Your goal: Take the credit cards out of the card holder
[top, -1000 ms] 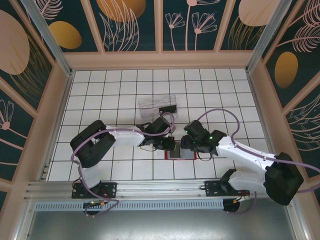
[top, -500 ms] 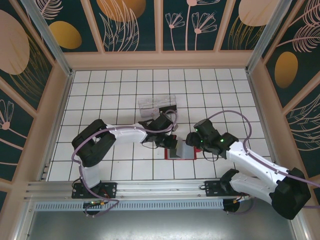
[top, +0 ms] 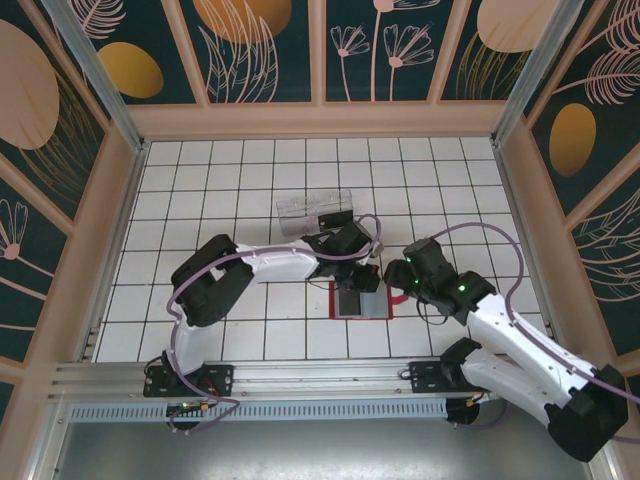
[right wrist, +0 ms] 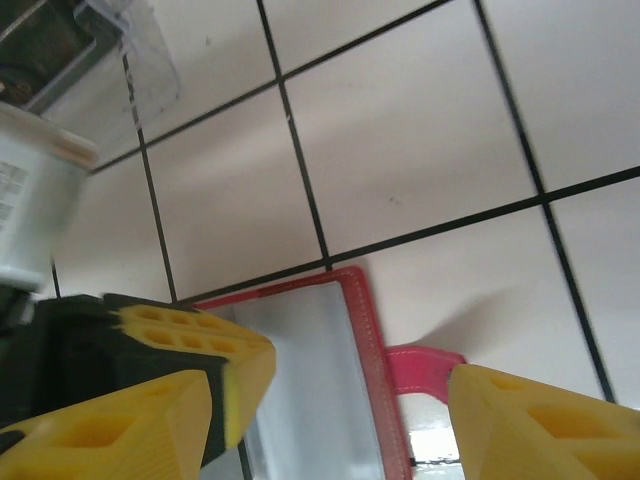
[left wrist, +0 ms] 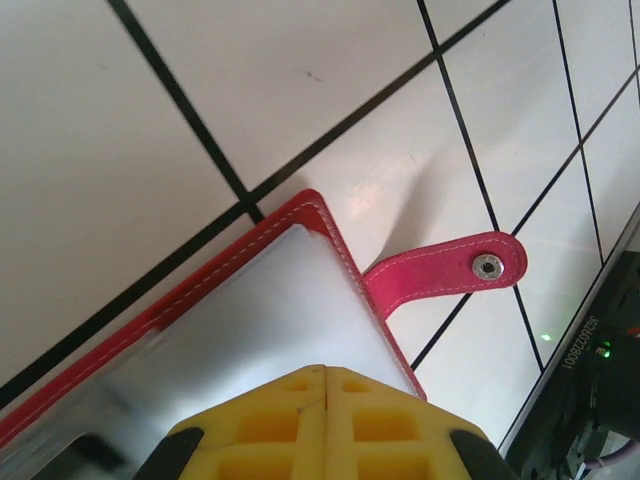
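On white tiles (top: 200, 200) the flat red folding card holder (top: 352, 306) lies open; the closed left gripper (left wrist: 325, 374) should pin it while the part-open right gripper (right wrist: 345, 405) takes a card.

Your left arm (top: 270, 265): stretched low and rightwards from its base, wrist past the midline
Your left gripper (left wrist: 325, 372): yellow fingers (left wrist: 380, 420) pressed together, seam closed, pointing down
Your right arm (top: 500, 330): elbow bent, forearm reaching up and left
Your right gripper (right wrist: 330, 390): fingers part open, just beside your left gripper's tip
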Robot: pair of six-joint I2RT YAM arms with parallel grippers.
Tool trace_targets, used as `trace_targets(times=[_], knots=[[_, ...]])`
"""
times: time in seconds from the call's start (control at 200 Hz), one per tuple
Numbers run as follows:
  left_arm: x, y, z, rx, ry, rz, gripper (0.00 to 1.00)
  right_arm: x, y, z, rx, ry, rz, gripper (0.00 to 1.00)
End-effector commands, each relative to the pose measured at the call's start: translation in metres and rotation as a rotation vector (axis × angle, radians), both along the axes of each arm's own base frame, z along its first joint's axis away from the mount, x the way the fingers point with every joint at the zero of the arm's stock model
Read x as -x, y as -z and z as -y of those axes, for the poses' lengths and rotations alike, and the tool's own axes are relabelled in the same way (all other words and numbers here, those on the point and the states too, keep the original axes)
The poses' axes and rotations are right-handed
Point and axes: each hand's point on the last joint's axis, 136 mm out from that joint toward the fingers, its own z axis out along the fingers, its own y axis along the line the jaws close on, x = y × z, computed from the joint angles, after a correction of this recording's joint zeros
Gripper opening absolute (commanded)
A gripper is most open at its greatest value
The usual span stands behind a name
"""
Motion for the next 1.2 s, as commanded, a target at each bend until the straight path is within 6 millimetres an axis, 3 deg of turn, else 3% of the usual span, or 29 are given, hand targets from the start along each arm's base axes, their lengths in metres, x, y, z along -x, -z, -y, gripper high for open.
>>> trace_targets(times=[0.0,0.105,0.23,0.465,0.626,0.881,1.196], knots=[[0.007,0.000,0.010,0.029,0.036,-0.025,0.00,-0.002,-0.012,0.019,0.032,0.077,0.037,0.65],[0.003,-0.002,0.003,0.003,0.020,0.017,0.00,-0.003,-0.017,0.017,0.004,0.070,0.051,0.65],[-0.005,-0.010,-0.016,-0.029,-0.034,0.077,0.00,-0.004,-0.012,0.000,-0.046,-0.001,0.036,0.63],[-0.011,-0.020,-0.059,-0.058,-0.141,0.110,0.00,0.001,-0.001,-0.057,-0.242,-0.265,0.019,0.58],[-0.005,-0.011,-0.084,-0.086,-0.187,0.083,0.00,0.009,0.017,-0.084,-0.339,-0.378,-0.051,0.51],[0.013,0.010,-0.098,-0.104,-0.192,0.010,0.00,0.009,0.040,-0.097,-0.373,-0.451,-0.109,0.32],[0.014,0.023,-0.097,-0.132,-0.184,-0.012,0.00,0.016,0.068,-0.099,-0.375,-0.482,-0.188,0.23]])
